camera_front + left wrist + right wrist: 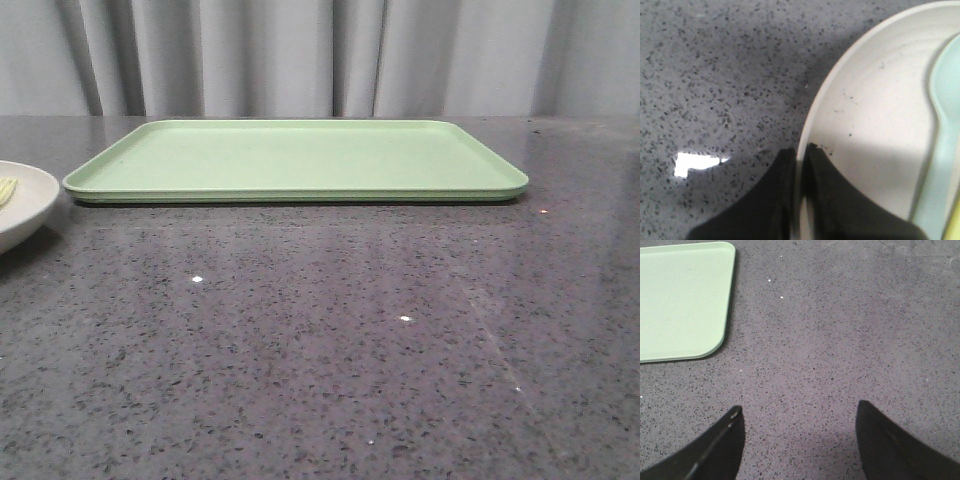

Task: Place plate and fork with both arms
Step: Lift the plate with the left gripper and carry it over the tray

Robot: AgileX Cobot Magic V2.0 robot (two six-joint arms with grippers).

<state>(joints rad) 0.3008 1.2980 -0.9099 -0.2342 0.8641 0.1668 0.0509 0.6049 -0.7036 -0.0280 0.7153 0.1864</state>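
The cream-white plate [25, 200] sits at the table's left edge, partly cut off in the front view. A sliver of the yellow fork [7, 190] lies in it. In the left wrist view my left gripper [800, 152] is shut on the plate's rim [812, 107], one finger inside and one outside. The fork's edge [955, 225] shows at the corner of that view. My right gripper [797, 412] is open and empty over bare table, apart from the plate. Neither arm shows in the front view.
A large light-green tray [295, 160] lies at the back middle of the dark speckled table; its corner shows in the right wrist view [685, 300]. A pale blue-green spoon [940, 150] lies in the plate beside the fork. Grey curtains hang behind.
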